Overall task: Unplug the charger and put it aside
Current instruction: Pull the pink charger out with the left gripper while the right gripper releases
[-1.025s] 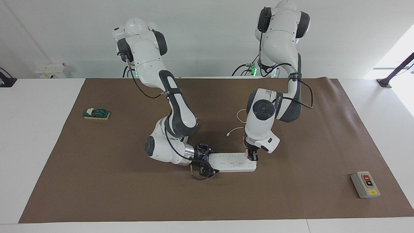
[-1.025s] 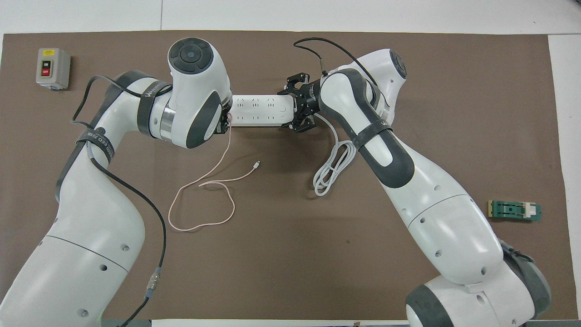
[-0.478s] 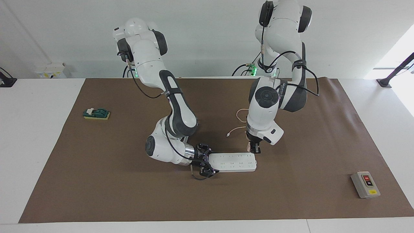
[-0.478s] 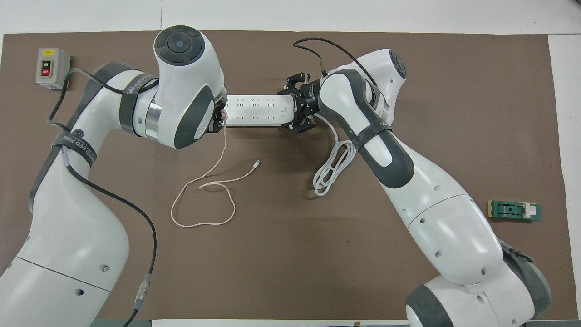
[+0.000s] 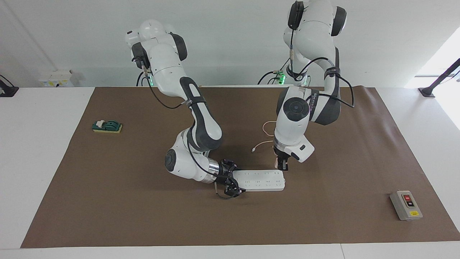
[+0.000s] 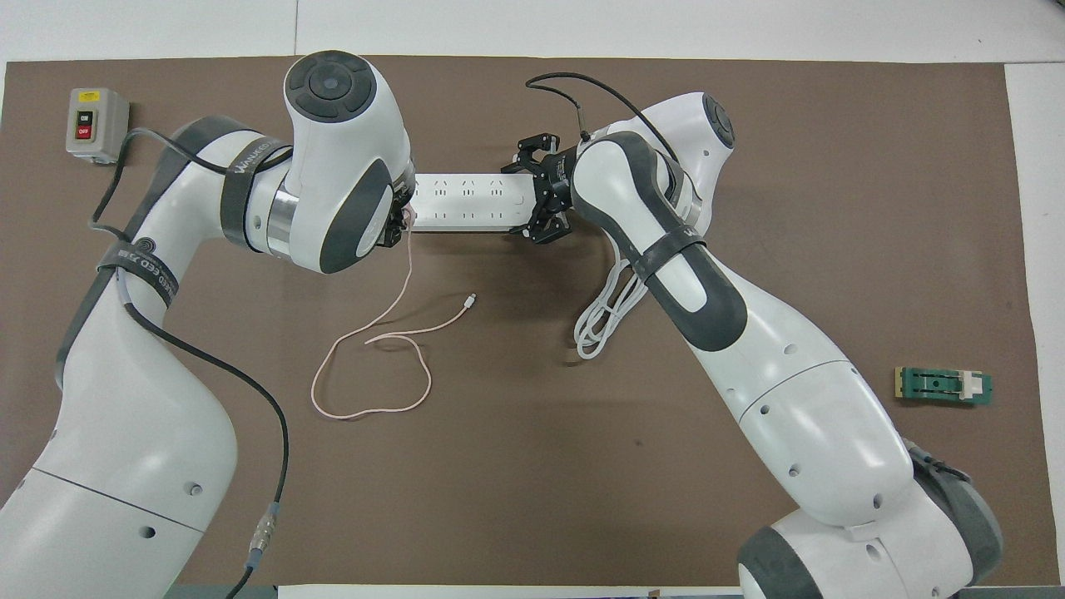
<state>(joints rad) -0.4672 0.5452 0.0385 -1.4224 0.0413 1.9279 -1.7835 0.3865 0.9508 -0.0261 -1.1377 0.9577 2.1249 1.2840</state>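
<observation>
Where the camera faces the robots, one power strip lies crosswise; the right gripper is open around its end. The left gripper grips one pink charger, lifted just above the strip's other end.

From overhead, the charger's single cable trails toward the robots from the left gripper, loops, and ends near the strip's coiled cord. One switch box, one green block.

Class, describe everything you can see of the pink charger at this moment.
The charger is a small pale pink plug adapter, held clear of the white power strip in the left gripper, just above the strip's end. Its thin pink cable hangs down and loops loosely over the brown mat, nearer the robots than the strip, ending in a tiny white connector.
</observation>
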